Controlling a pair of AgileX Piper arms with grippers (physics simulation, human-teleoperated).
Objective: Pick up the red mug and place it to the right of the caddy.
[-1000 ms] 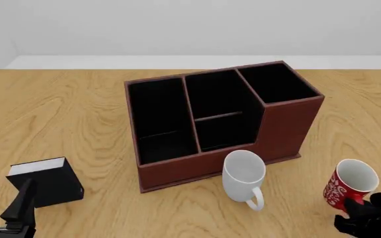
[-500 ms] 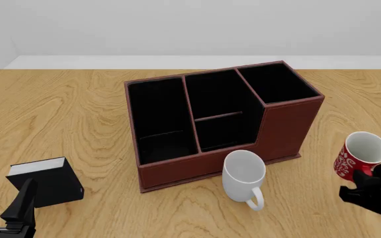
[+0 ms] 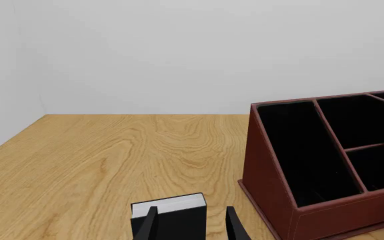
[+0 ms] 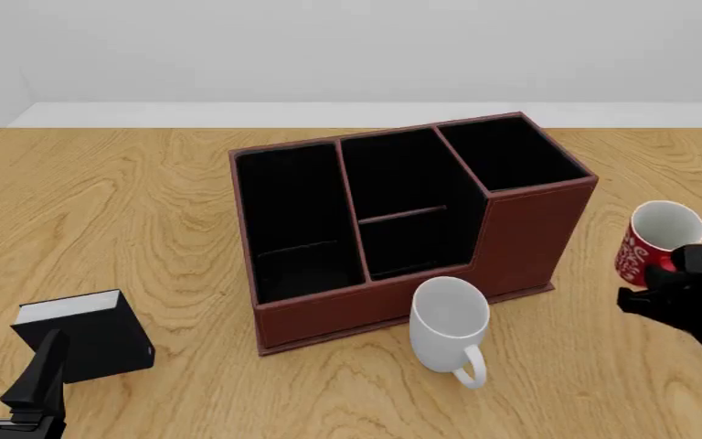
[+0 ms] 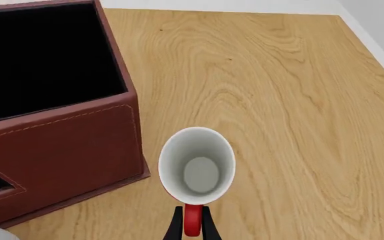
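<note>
- The large reddish-brown rectangular caddy (image 4: pixel 412 229) with four black-lined compartments stands on the wooden counter (image 4: pixel 132 201); its tall end wall is the nearest thing to my load, so drifting toward it on the way down could knock the mug against that wall.
- My right gripper (image 5: pixel 190 226) is clamped on the red handle of the small red mug (image 4: pixel 658 240) with white pattern marks and a white inside; the mug sits to the right of the caddy, close to its tall end but apart from it, mouth up.
- I judge the mug is held off the counter, though I cannot tell how high. Letting go too soon could make it drop, tip or roll.
- The hold is on the thin handle alone, so the mug could swing or slip between the fingers (image 5: pixel 176 225) if I move sharply.
- The plain white mug (image 4: pixel 450 327) stands in front of the caddy, well apart from my load; little risk unless my arm sweeps back that way.
- My left gripper (image 3: pixel 188 226) is parted, holding nothing, near the small black box (image 4: pixel 87 337) with a white top, front-left of the caddy; a twitch could nudge it.
</note>
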